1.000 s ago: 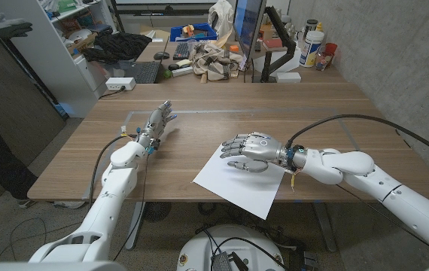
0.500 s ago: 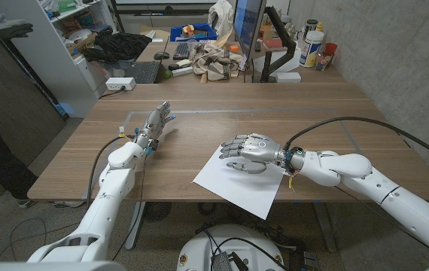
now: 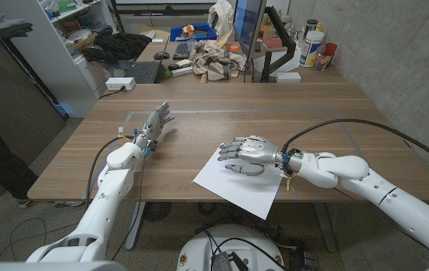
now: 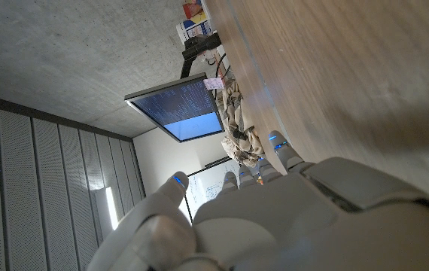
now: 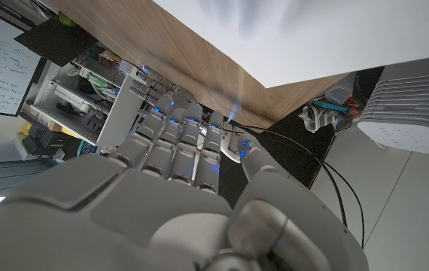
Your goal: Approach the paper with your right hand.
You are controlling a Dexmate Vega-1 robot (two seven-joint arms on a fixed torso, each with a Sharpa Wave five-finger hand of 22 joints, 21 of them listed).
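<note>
A thin, limp white paper [image 3: 238, 179] lies flat near the table's [image 3: 350, 113] near edge, likely best caught at a corner, under the empty, loosely spread right hand [image 3: 246, 151].

Wooden table [image 3: 335, 113]; white paper [image 3: 233, 188] near front edge.

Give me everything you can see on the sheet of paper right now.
The paper is one plain white sheet, blank and uncreased, lying flat on the wooden table near its front edge, turned at an angle to that edge. The right hand is over its far corner, fingers spread; they don't touch the sheet.
</note>
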